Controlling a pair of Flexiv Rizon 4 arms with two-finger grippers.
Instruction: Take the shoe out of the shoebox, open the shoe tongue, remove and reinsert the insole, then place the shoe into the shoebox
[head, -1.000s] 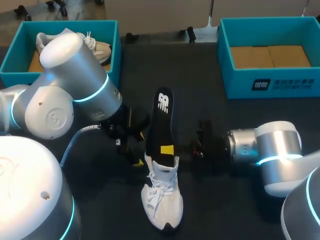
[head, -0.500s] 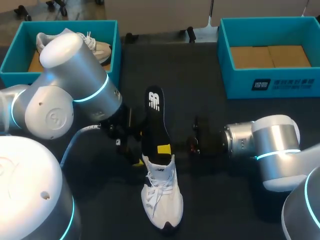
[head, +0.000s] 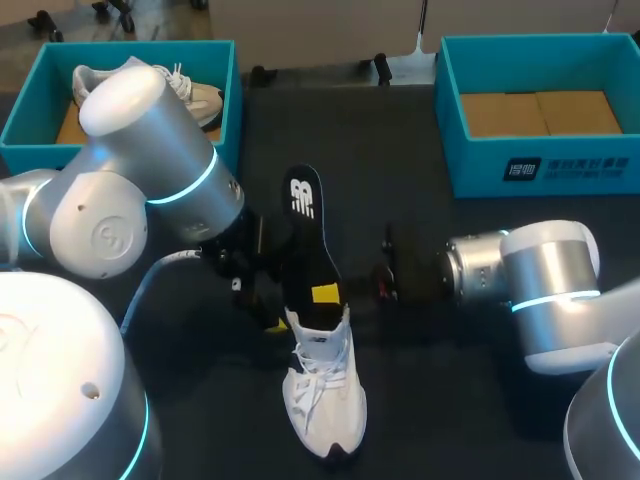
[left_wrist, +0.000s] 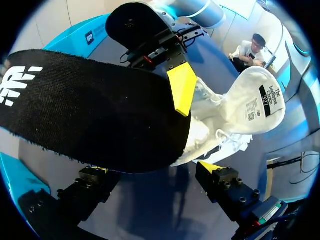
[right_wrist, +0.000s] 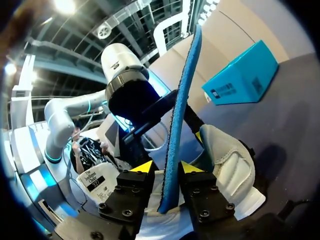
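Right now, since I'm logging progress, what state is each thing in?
insole: upright, lower end at the shoe's opening
shoe: lying on the table, tongue pulled open
right tool: part open around the insole
left tool: open, by the shoe's heel
left shoebox: open, another shoe inside

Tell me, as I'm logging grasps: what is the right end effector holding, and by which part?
Nothing firmly; the insole is just between the part-open jaws of the right end effector near its end at the shoe opening, away from the logo.
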